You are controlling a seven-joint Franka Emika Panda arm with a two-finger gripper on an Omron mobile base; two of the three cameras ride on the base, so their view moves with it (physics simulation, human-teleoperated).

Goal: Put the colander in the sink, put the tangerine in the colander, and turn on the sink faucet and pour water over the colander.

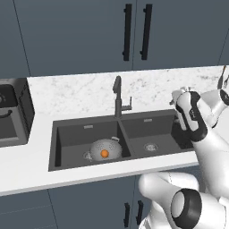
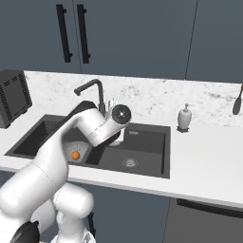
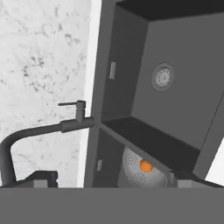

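Colander and tangerine placed, faucet not yet on.

Left base view: colander [image 1: 105, 149] sits in the left basin of the sink [image 1: 71, 132], tangerine [image 1: 104, 153] inside it. Sink faucet [image 1: 118, 96] stands behind the divider, no water visible. Arm is raised over the sink's right end. Right base view: gripper [image 2: 113, 104] is up near the faucet [image 2: 91, 90], apart from it; soap dispenser [image 2: 184, 117] on the counter to the right. Hand view: fingertips [image 3: 43, 179] stand wide apart, nothing between them; faucet lever [image 3: 70, 104] untouched, colander [image 3: 139, 169] with tangerine [image 3: 146, 166] below the spout side. Two steps done; left: work the lever, get water onto the colander.
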